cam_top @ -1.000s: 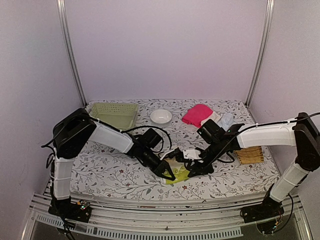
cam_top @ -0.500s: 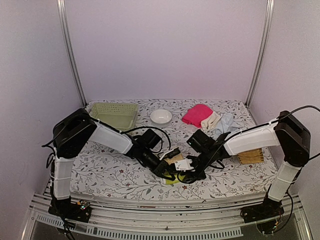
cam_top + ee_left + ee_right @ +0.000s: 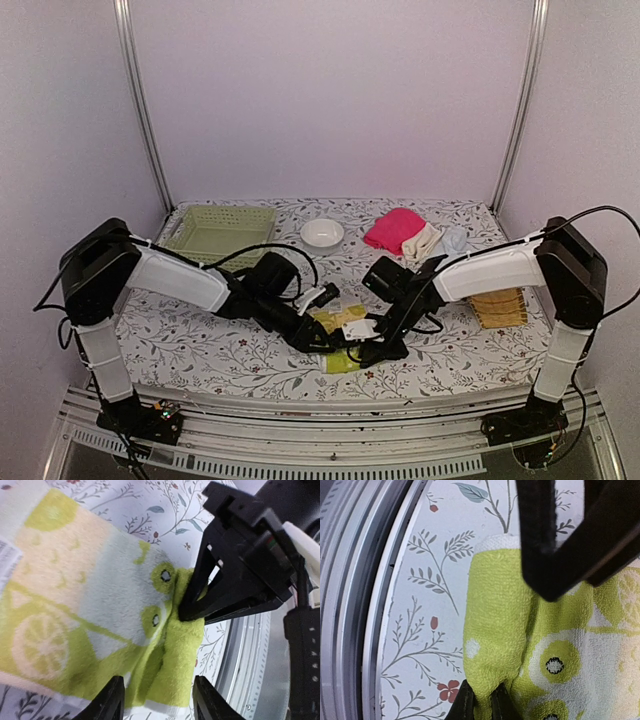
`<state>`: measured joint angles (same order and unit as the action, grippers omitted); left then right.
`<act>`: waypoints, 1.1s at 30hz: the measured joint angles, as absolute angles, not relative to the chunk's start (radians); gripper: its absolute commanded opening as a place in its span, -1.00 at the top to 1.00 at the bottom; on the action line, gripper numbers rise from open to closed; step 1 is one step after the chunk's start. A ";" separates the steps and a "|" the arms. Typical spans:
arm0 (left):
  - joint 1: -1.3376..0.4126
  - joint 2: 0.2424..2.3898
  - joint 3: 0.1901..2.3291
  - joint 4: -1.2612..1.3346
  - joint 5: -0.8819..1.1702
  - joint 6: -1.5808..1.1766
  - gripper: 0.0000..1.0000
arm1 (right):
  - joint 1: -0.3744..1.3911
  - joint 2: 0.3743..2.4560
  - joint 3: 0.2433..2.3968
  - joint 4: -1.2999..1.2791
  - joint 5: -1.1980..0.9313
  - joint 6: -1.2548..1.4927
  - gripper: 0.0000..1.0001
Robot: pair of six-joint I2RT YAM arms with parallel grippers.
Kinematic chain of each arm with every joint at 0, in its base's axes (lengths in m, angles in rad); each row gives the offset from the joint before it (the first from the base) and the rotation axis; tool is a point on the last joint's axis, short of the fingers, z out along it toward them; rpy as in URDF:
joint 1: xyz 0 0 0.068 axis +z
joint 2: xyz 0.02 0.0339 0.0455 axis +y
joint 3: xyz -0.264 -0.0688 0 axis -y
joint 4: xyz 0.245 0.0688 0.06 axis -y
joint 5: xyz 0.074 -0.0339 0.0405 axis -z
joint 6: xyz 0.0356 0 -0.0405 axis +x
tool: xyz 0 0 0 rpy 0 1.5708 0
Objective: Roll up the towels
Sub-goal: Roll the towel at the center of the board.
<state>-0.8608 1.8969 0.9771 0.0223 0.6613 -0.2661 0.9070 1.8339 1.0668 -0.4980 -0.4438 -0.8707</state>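
The small yellow-green-and-cream towel [image 3: 341, 362] lies partly folded near the table's front, between both arms. In the left wrist view its lemon-patterned cloth [image 3: 95, 605] fills about the left half of the frame, and my left gripper [image 3: 159, 700] stands open astride the folded green edge without squeezing it. My right gripper [image 3: 481, 706] is shut on a pinched fold of that same green edge [image 3: 495, 630]. From above, the left gripper [image 3: 322, 343] and the right gripper [image 3: 360, 350] nearly touch over the towel. The pink towel [image 3: 393, 228], cream-white towel [image 3: 422, 240] and pale blue towel [image 3: 452, 240] lie heaped at the back right.
A pale green basket [image 3: 225, 228] stands at the back left with a white bowl [image 3: 322, 232] beside it. A yellow woven tray [image 3: 498, 308] lies at the right, under the right arm. The table's metal front rail [image 3: 365, 605] runs close to the towel.
My left gripper has opened and let go of the towel, and the left arm has drawn leftward. The right gripper moved left and shut on the towel's green edge.
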 measured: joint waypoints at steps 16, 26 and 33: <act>-0.941 1.249 0.529 0.215 0.043 -0.297 -0.15 | 0.872 2.152 1.460 -0.937 -0.727 -0.830 0.92; -1.196 1.151 0.467 0.252 -0.208 -0.095 0.01 | 0.789 2.318 1.590 -1.126 -0.928 -0.842 0.91; -1.234 1.457 0.674 0.180 -0.166 0.094 -0.01 | 0.779 2.344 1.606 -1.156 -0.962 -0.842 0.90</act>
<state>-1.2343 1.4574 0.6739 0.1799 -0.1658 0.0940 0.7792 2.3436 1.6058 -1.1561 -0.9619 -0.8417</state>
